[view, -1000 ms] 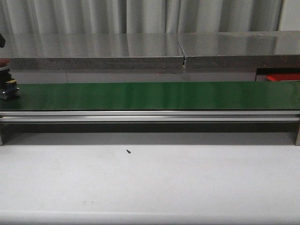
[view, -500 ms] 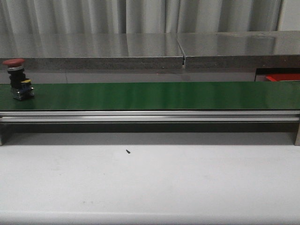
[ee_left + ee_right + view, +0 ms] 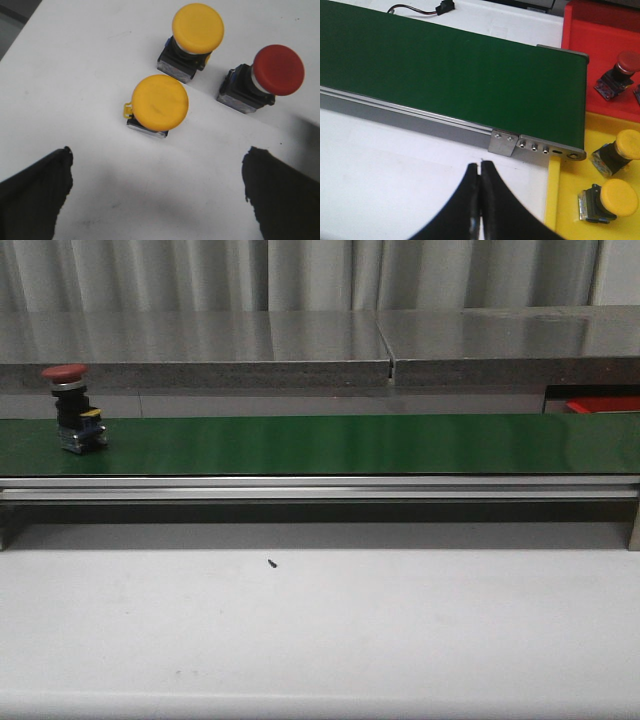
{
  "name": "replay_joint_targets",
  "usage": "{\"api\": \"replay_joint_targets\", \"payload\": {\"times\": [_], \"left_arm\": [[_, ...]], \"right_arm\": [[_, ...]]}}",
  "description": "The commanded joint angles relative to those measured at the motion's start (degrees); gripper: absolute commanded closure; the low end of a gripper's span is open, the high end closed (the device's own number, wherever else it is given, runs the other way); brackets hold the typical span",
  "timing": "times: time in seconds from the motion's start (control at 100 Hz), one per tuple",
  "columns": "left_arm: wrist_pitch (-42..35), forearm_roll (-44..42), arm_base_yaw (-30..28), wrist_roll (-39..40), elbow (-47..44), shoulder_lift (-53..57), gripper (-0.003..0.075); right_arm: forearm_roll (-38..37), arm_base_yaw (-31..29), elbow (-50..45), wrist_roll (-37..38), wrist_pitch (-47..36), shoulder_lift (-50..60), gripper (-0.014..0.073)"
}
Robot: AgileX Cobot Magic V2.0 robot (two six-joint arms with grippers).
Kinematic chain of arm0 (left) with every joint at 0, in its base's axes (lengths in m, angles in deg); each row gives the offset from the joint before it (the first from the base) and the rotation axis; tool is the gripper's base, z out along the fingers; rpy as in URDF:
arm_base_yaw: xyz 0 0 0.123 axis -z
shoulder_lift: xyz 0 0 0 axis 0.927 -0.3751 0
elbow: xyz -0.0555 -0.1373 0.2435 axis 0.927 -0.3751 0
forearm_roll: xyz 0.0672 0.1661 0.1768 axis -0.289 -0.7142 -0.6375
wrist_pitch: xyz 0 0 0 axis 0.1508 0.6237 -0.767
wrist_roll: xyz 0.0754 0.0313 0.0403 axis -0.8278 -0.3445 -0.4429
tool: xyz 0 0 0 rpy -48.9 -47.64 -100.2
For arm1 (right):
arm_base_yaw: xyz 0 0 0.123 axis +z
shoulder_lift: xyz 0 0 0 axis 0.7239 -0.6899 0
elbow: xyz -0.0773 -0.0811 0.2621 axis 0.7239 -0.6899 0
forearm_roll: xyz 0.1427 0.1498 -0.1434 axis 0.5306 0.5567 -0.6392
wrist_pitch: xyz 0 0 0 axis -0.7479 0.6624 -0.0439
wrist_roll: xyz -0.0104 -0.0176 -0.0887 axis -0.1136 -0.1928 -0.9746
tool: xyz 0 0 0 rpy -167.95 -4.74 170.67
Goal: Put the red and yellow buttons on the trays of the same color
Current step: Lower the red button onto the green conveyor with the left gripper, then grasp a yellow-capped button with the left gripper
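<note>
A red button (image 3: 74, 408) stands upright on the green belt (image 3: 350, 444) at the far left of the front view, with neither claw near it there. In the left wrist view the left claw (image 3: 157, 190) is released, its two dark fingers (image 3: 35, 192) wide apart, and on the white table (image 3: 75, 65) beyond the gap stand two yellow buttons (image 3: 159, 102) and a second red button (image 3: 276, 71), none touching the fingers. In the right wrist view the right claw (image 3: 480, 176) is clenched with nothing between its tips, hanging over the table just short of the belt's metal rail. At the right of that view a red tray (image 3: 600, 45) holds what looks like two red buttons, one mostly cut off, and a yellow tray (image 3: 570, 200) holds two yellow ones, well apart from the claw.
</note>
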Motion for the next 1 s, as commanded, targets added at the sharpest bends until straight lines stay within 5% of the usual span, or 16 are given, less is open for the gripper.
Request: {"api": "replay_joint_targets", "payload": {"times": [0.0,0.65,0.79,0.99], "left_arm": [[-3.28,1.56,0.12,0.09,2.82,1.34,0.0071],[2.61,1.99,0.21,0.09,16.72,-11.00,0.0104],[2.61,1.99,0.21,0.09,16.72,-11.61,0.0197],[2.84,2.25,0.21,0.09,16.72,-11.61,0.0488]], "right_arm": [[1.05,-0.08,1.58,-0.46,-2.90,0.60,0.0662],[1.05,-0.08,1.58,-0.46,-2.90,0.60,0.0662],[1.05,-0.08,1.58,-0.46,-2.90,0.60,0.0662],[1.05,-0.08,1.58,-0.46,-2.90,0.60,0.0662]]}}
